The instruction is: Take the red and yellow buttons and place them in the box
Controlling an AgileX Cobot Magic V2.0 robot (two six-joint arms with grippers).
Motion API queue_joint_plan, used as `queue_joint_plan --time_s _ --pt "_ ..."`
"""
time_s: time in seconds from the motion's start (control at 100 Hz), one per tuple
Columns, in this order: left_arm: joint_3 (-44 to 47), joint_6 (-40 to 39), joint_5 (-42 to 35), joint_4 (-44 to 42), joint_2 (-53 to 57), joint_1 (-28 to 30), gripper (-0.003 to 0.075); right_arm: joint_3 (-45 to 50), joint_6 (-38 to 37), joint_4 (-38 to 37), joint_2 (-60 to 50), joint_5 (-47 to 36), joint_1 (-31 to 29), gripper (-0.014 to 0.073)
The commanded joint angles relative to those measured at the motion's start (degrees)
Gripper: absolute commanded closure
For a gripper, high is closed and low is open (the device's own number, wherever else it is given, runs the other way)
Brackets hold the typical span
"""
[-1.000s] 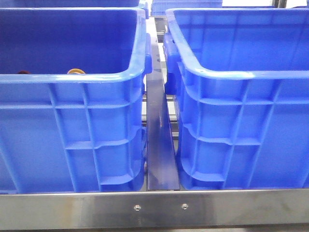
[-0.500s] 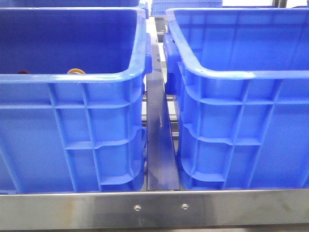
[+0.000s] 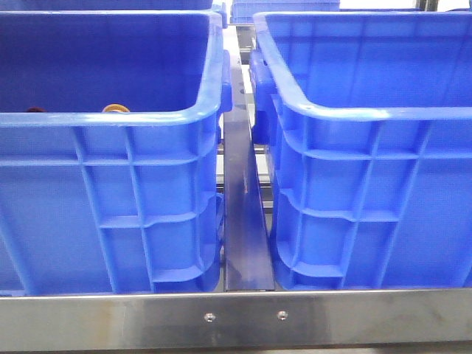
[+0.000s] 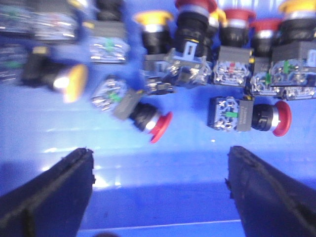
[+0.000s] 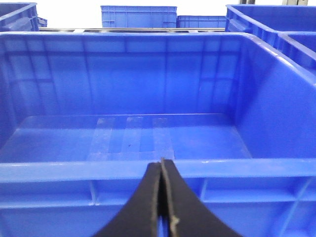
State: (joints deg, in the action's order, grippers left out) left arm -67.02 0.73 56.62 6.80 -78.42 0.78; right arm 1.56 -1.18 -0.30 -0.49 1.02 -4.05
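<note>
In the left wrist view several red and yellow mushroom-head buttons lie on a blue crate floor. A red button [image 4: 157, 126] lies on its side nearest my left gripper [image 4: 160, 163], another red button [image 4: 276, 118] lies further off, and a yellow button [image 4: 73, 83] lies to the other side. The left gripper is open and empty, its fingers [image 4: 64, 182] wide apart above the floor. In the front view a red cap [image 3: 35, 110] and a yellow cap [image 3: 116, 109] peek over the left crate's rim [image 3: 110, 118]. My right gripper [image 5: 161, 165] is shut and empty in front of the empty box [image 5: 158, 170].
In the front view two blue crates stand side by side, the right crate [image 3: 369, 114] separated from the left by a metal divider [image 3: 243, 221]. A steel rail [image 3: 236, 317] runs along the front. More blue crates [image 5: 138, 16] stand behind.
</note>
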Motion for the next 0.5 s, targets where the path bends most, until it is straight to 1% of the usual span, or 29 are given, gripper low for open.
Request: queue_joint_plan --time_s 0.0,0.1,0.22,0.39,0.49 --pt "-4.63 0.98 0.20 2.04 -2.08 -0.39 0.0188 0.34 -0.04 -0.51 -1.29 -4.47 -0.40 0.0667" --pt "-8.04 0.98 -0.07 2.15 -6.00 -0.39 0.0188 0.34 -0.04 -0.51 -1.29 -4.47 -0.40 0.0667" --pt "-11.64 0.98 1.35 2.15 -10.18 -0.39 0.0188 0.34 -0.04 -0.51 -1.29 -4.47 -0.40 0.0667" --pt "-15.05 1.08 1.71 2.39 -14.71 -0.39 0.0187 0.34 -0.04 -0.51 -1.29 -4.47 -0.40 0.0667" --pt "-16.88 3.19 2.66 4.42 -17.02 -0.39 0.0188 0.34 -0.04 -0.51 -1.29 -4.47 -0.40 0.0667"
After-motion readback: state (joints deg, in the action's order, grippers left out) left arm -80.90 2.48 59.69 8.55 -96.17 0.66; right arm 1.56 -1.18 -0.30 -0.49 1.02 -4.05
